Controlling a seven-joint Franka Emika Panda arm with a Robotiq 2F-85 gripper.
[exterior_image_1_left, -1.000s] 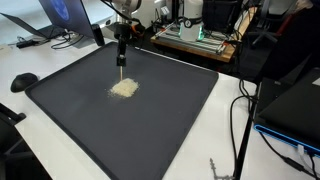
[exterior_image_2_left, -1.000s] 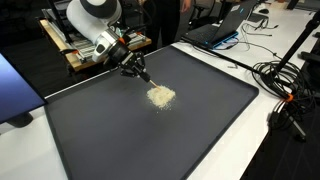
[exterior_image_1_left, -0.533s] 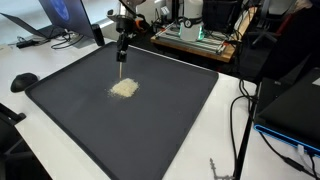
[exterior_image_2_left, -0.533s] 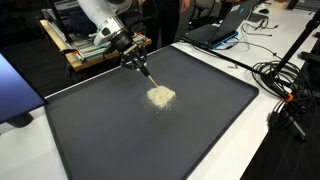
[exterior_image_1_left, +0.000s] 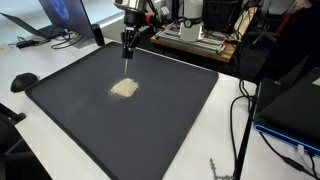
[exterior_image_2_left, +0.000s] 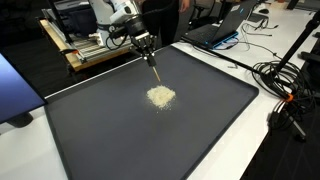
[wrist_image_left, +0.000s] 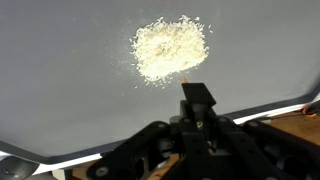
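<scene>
A small pile of pale grains (exterior_image_1_left: 124, 88) lies on a large dark mat (exterior_image_1_left: 150, 130); both also show in an exterior view, the pile (exterior_image_2_left: 161, 96) and the mat (exterior_image_2_left: 130, 140). My gripper (exterior_image_1_left: 128, 40) hangs above the mat's far part, shut on a thin stick-like tool (exterior_image_1_left: 127, 58) that points down. In an exterior view the gripper (exterior_image_2_left: 145, 42) holds the tool (exterior_image_2_left: 154, 68) with its tip above and behind the pile, not touching it. In the wrist view the pile (wrist_image_left: 170, 48) lies just beyond the gripper (wrist_image_left: 197, 100) and the tool's orange tip (wrist_image_left: 186, 75).
A wooden rack with electronics (exterior_image_1_left: 195, 38) stands behind the mat. Laptops (exterior_image_1_left: 50, 20) and cables (exterior_image_2_left: 285, 85) sit on the white table around it. A black mouse-like object (exterior_image_1_left: 23, 80) lies by the mat's corner. A blue screen's base (exterior_image_2_left: 20, 118) stands at one side.
The gripper with the tool has risen and drawn back from the pile toward the mat's far edge. The pile has not visibly changed.
</scene>
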